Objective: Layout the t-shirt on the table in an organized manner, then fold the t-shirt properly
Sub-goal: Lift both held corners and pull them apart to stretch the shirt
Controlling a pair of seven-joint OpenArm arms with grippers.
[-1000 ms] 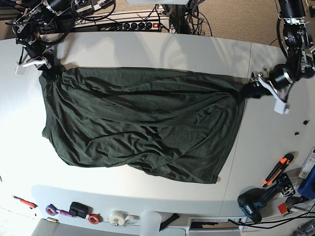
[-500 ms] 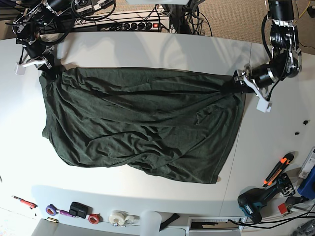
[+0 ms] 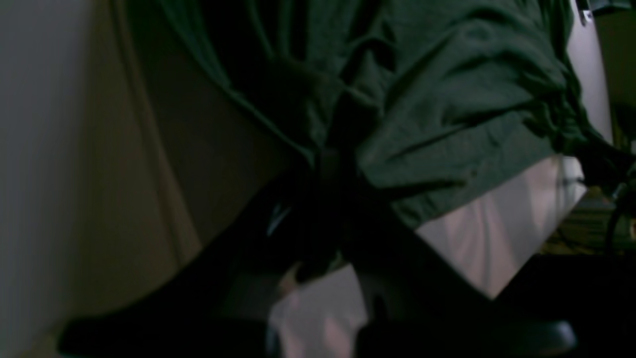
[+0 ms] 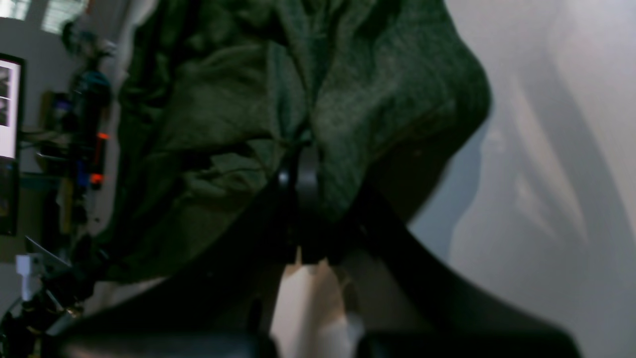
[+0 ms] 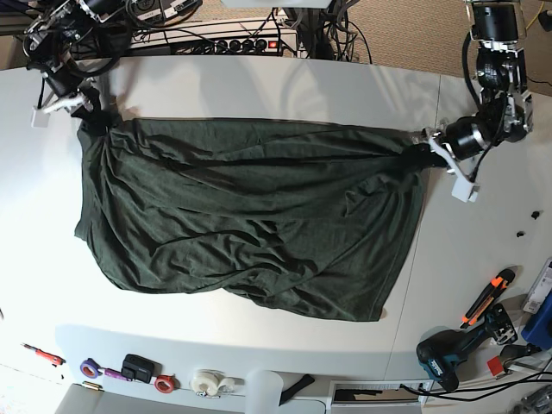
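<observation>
We have the t-shirt (image 5: 250, 216) spread across the white table (image 5: 259, 86), stretched between our two arms along its far edge. Our left claw (image 5: 420, 155) is pinched tight on a bunched corner of cloth at the base view's right, and our right claw (image 5: 89, 119) is clamped on the opposite corner at the upper left.

The near half of the cloth lies in heavy diagonal wrinkles, so we judge the laying-out step is not finished. To do it well, we should keep both grips firm, hold the far edge taut and level between the claws, and draw the cloth evenly so the folds pull flat without dragging the lower hem off line. Uneven tension would likely skew the garment.

From the wrist views we see only dark claw bodies buried in green folds; the fingertips themselves are hidden by cloth and shadow. We cannot make out sleeves or collar anywhere, so which end of the shirt we hold stays unclear.
</observation>
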